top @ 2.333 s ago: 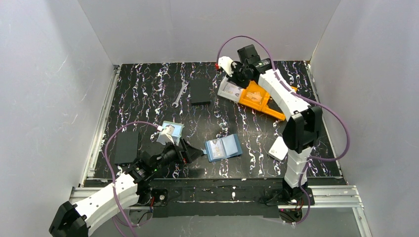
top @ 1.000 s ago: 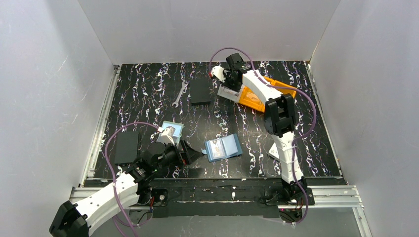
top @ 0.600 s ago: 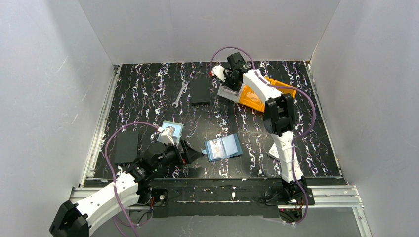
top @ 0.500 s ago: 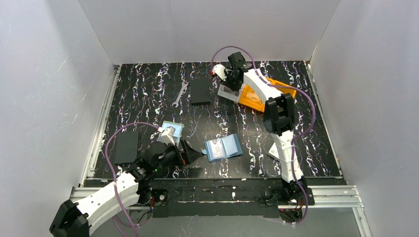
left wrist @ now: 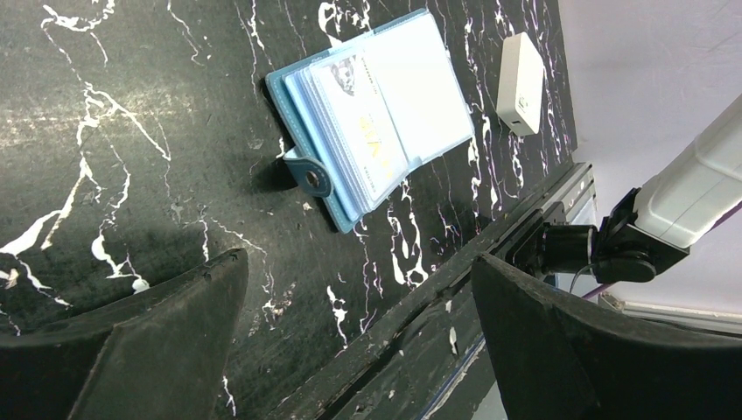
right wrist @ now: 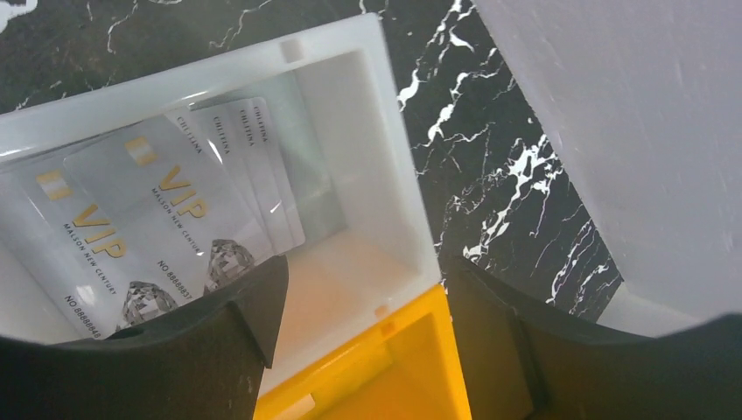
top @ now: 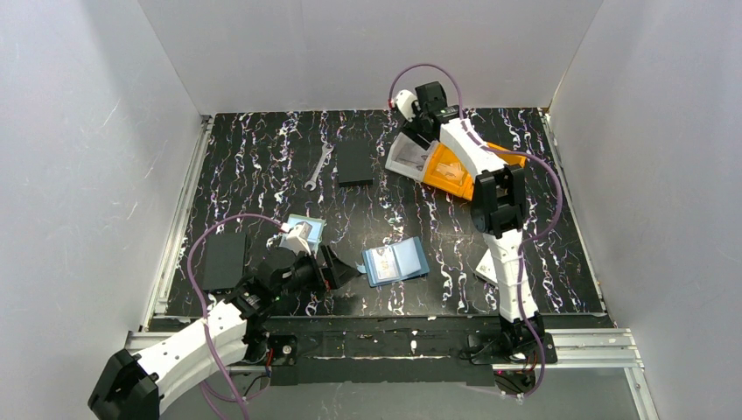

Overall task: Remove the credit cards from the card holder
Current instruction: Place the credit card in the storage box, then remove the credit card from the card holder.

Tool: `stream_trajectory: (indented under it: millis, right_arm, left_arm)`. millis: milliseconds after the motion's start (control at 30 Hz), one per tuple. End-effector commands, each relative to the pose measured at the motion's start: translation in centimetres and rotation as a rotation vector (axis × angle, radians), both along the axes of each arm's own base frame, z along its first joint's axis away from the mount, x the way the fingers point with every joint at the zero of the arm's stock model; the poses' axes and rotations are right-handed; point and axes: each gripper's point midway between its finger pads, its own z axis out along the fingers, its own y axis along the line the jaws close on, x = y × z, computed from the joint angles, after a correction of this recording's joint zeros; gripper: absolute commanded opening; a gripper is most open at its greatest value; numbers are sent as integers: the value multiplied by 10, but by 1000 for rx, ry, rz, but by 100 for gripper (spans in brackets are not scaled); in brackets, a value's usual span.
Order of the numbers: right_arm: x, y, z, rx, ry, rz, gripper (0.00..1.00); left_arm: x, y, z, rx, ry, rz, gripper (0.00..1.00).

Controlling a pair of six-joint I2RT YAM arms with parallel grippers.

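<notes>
The blue card holder (top: 395, 261) lies open on the black mat, and a credit card (left wrist: 360, 114) with a small portrait shows in its clear pocket. My left gripper (top: 339, 271) is open just left of the card holder (left wrist: 376, 105), not touching it, with nothing between its fingers (left wrist: 166, 332). A light-blue square item lies flat beside the left wrist. At the back, my right gripper (right wrist: 363, 280) hangs open and holds nothing above a white tray (right wrist: 398, 175). In that tray lie several pale credit cards (right wrist: 166, 210) marked VIP.
An orange tray (top: 455, 171) adjoins the white tray (top: 404, 157). A wrench (top: 318, 167) and a flat black rectangle (top: 355, 162) lie at the back middle. A second black rectangle (top: 224, 260) is at the left. A white rounded box (top: 490, 262) sits by the right arm. Grey walls enclose the mat.
My right gripper has opened from shut and pulled back toward the rear wall above the white tray. The left arm and the card holder have not moved.
</notes>
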Motion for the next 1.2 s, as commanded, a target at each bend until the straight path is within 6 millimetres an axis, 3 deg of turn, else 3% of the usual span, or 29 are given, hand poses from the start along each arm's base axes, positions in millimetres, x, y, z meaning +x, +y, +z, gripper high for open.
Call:
stream_trajectory:
  millis: [0,100,300,733,867,1000,1167]
  right_arm:
    - [4,8,82,163,-148,-17,76]
    - [-17,22,90,241,-100,55,76]
    - [-81,44,113,409,35,197,77]
    - [-269,61,127,765,361,464,78]
    - [-317,66,116,882,498,528,80]
    - [-351,70,91,1015,641,511,80]
    - [-361,74,81,1186,632,436,75]
  left_arm:
    - [7,-6,20,-13,-38,-15,98]
    - [8,-6,24,-22,-41,-8,98]
    - [12,-4,25,-71,20,63,98]
    - [2,-27,49,-135,71,-65,98]
    - [5,-38,56,-146,105,-95,98]
    - [9,-46,57,-144,131,-105,96]
    - [15,-59,54,-120,158,-113,90]
